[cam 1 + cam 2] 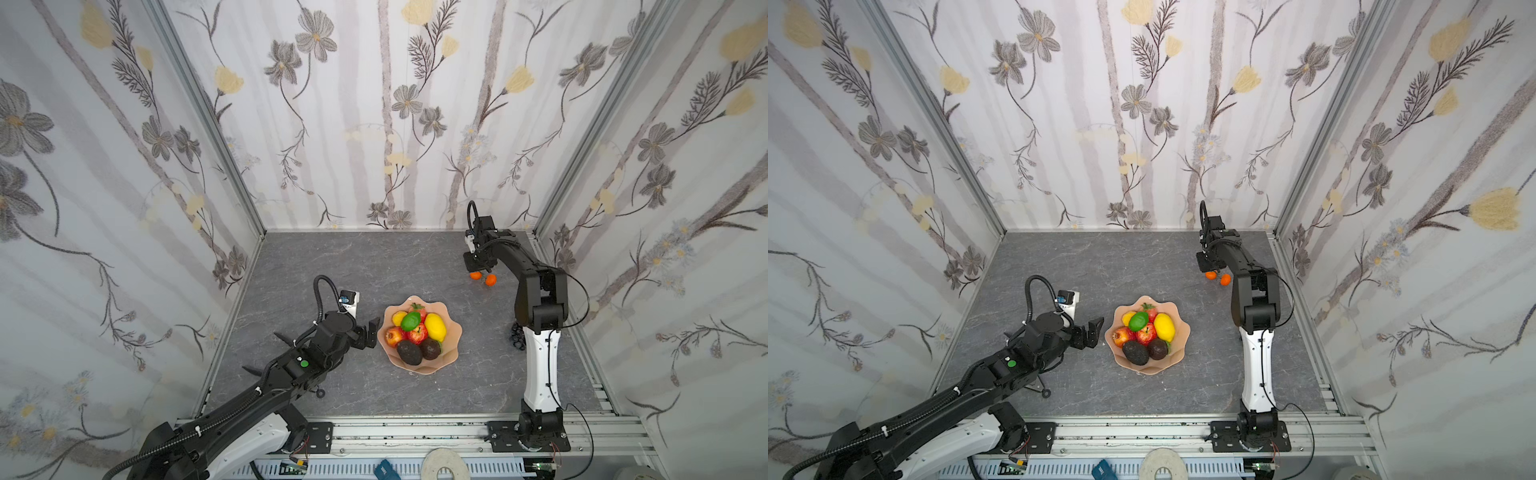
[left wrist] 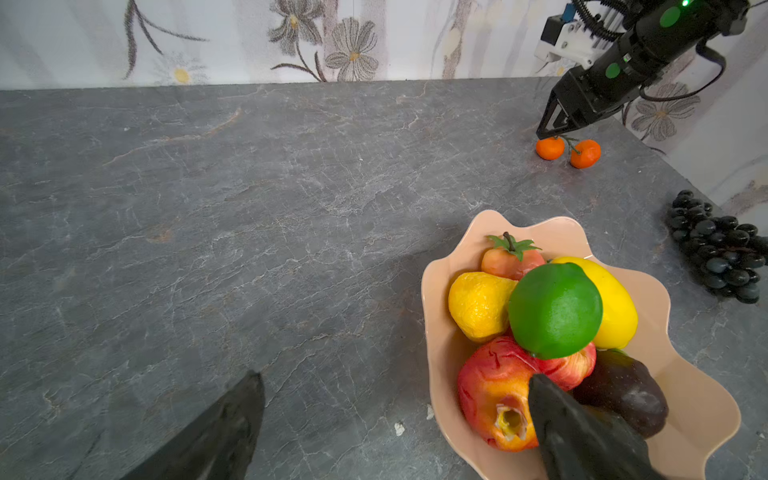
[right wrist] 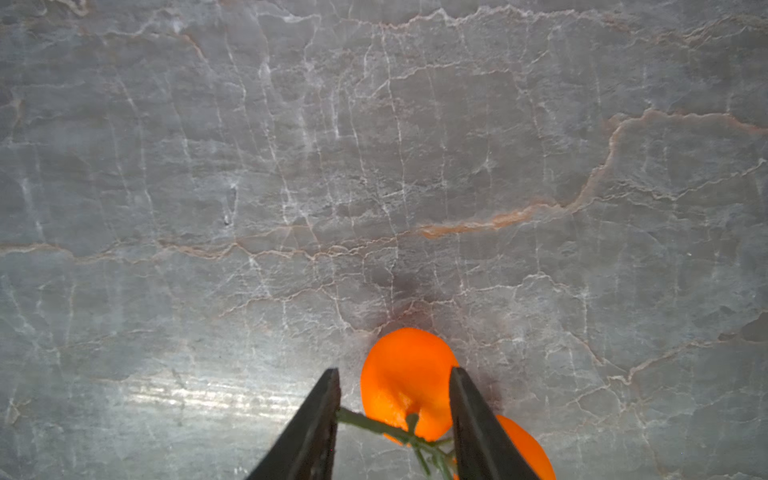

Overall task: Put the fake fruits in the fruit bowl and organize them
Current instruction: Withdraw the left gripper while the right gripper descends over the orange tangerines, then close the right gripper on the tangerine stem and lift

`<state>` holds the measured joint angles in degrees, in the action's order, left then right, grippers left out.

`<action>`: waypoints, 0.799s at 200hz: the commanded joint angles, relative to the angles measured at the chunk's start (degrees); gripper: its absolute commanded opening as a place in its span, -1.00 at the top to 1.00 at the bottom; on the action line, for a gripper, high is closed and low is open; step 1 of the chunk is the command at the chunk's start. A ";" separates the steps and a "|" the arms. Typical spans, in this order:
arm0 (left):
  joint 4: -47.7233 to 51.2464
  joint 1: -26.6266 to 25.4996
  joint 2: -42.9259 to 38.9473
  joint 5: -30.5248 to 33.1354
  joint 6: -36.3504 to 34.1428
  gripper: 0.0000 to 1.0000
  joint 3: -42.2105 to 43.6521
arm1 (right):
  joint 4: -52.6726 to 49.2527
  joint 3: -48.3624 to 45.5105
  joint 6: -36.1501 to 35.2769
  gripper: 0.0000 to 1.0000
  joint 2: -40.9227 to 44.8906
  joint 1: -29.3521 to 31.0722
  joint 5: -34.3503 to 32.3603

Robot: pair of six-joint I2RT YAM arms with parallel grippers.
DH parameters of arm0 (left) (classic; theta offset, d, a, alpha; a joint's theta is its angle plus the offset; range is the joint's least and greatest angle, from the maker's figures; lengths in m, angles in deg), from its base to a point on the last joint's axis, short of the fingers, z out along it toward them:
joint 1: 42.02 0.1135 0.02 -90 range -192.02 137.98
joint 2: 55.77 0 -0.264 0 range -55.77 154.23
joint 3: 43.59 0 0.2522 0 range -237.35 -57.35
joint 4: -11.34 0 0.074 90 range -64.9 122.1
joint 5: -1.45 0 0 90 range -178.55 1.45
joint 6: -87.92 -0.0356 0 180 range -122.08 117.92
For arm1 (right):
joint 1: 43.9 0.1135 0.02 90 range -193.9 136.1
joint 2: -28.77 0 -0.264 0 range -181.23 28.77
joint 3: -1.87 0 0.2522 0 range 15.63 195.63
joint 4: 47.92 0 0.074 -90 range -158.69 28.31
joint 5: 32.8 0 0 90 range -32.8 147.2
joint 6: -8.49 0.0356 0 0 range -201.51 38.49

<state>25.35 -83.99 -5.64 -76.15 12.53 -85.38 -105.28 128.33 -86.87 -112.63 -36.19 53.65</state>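
While the left gripper [image 1: 370,334] hangs just beside the left rim of the wide, shallow, wavy-edged peach-pink fruit bowl [image 1: 456,338], its jaws stand fully apart and hold nothing.

The fruit bowl sits mid-table on the grey marbled table top [image 1: 332,266]. It contains 1 glossy green lime [image 1: 410,321] on top of the heap, 1 yellow lemon [image 1: 435,327], 1 yellow pear [image 1: 399,318], 1 red strawberry [image 1: 417,309], 1 red apple, 1 red-yellow pomegranate and 2 dark avocados [image 1: 409,352].

Far and right of the bowl, 2 tiny oranges [image 1: 491,280] joined by a thin green stem [image 3: 374,426] lie on the table top. The pair's long axis runs left to right, with the right end slightly nearer. The right gripper [image 3: 394,370] points down directly over the pair. Its jaws stand part-open with 1 orange and the stem between them. A gap shows beside 1 finger, so no hold is made yet. The 2nd orange [image 3: 523,449] lies outside the jaws. Judgement: the coming move is closure on the stem or the straddled orange, and the right arm is plainly the nearer one.

Right of the bowl, close to the right arm's base, the black-purple grape bunch [image 2: 719,249] lies on the table top, its long axis roughly far to near.
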 commanded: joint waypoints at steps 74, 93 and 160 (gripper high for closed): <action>-3.50 0.34 -1.32 -1.42 1.60 -1.00 1.62 | -0.07 1.06 2.11 0.86 0.03 -0.23 -1.40; -3.34 0.34 -1.50 -1.29 1.40 -1.00 1.64 | -0.65 0.96 2.59 0.93 0.63 -0.23 -1.68; -2.52 0.40 -1.46 -0.55 2.00 -1.00 1.88 | 0.32 -5.32 4.71 1.00 8.23 0.27 -2.42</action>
<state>24.04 -83.71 -7.09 -77.44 14.08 -83.57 -106.53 125.84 -83.72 -107.93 -36.28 52.32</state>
